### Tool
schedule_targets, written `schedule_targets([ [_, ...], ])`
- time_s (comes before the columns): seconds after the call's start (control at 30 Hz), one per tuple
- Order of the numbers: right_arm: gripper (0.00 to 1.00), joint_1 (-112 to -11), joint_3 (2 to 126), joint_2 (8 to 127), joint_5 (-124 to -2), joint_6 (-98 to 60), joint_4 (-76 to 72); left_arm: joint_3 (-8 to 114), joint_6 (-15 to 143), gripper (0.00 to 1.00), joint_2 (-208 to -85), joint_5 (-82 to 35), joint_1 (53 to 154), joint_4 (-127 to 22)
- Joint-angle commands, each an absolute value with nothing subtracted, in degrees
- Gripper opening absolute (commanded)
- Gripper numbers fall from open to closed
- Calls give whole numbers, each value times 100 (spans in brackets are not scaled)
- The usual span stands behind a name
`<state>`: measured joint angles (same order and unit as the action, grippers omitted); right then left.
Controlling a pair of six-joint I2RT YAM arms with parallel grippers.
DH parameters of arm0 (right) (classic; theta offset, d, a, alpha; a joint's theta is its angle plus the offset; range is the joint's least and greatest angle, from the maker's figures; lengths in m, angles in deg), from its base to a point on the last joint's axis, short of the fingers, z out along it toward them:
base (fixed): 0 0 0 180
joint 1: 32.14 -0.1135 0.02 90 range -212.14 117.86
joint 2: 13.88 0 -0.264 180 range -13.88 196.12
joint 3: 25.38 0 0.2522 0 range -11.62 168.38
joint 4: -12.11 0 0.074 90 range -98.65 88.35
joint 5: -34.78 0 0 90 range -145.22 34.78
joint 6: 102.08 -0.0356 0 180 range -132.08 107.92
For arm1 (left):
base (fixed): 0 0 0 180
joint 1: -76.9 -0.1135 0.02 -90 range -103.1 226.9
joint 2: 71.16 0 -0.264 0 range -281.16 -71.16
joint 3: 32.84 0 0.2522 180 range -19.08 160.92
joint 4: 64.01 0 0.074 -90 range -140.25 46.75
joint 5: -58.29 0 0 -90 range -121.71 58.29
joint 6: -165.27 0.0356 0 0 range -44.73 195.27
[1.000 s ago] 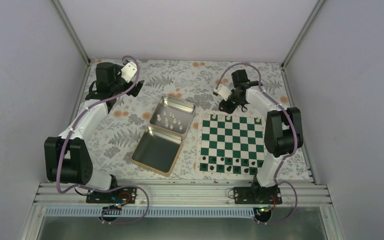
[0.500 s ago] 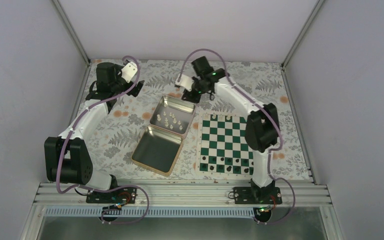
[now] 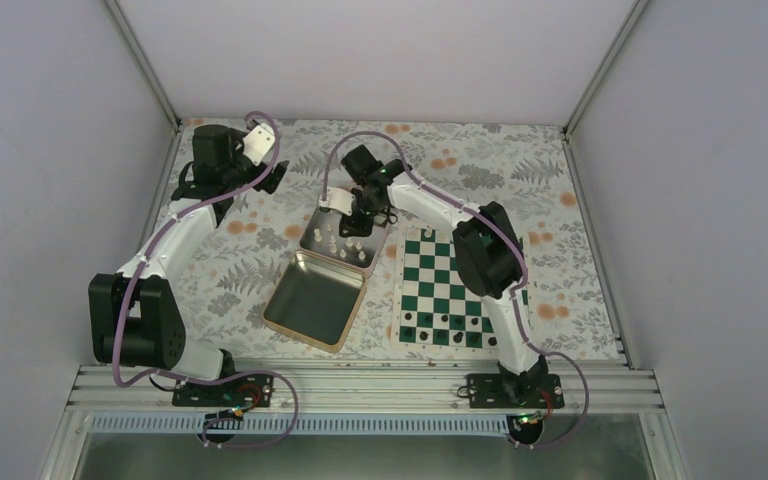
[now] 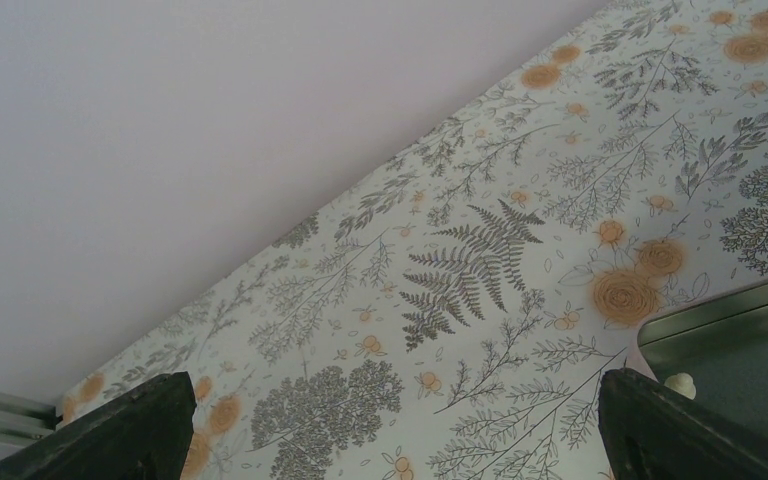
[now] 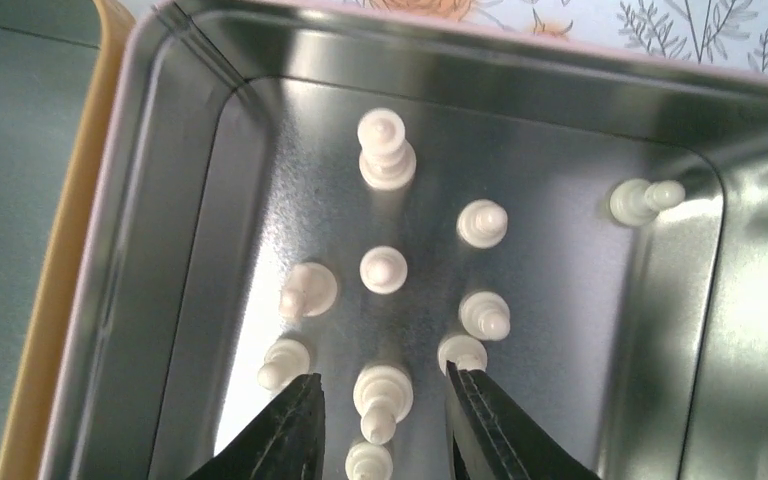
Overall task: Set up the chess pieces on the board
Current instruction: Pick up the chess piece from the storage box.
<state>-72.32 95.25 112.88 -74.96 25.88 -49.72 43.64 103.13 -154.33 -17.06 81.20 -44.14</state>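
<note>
Swung across from the board (image 3: pixel 450 285) since a second ago, my right gripper (image 5: pixel 385 438) hangs over the cream chess pieces (image 5: pixel 383 270) standing in the silver tin (image 5: pixel 200 200), jaws part open, astride none yet. My left gripper (image 4: pixel 400 425) gapes wide above the floral cloth (image 4: pixel 480 270).

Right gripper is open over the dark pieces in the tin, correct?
Not dark: the right wrist view shows cream-white chess pieces in the tin. The right gripper is open over them, with no piece between its fingers yet.
</note>
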Motion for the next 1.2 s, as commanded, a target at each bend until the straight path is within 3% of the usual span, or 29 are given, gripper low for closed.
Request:
schedule_targets([
  [0.0,33,-7239,9325,11192,-7328,2538,-5016,4433,10331,100,-15443,-1605,8130,-4441],
  [1.17,33,-7255,9130,11430,-7233,2553,-4715,4401,10357,100,-15409,-1597,8130,-4436],
])
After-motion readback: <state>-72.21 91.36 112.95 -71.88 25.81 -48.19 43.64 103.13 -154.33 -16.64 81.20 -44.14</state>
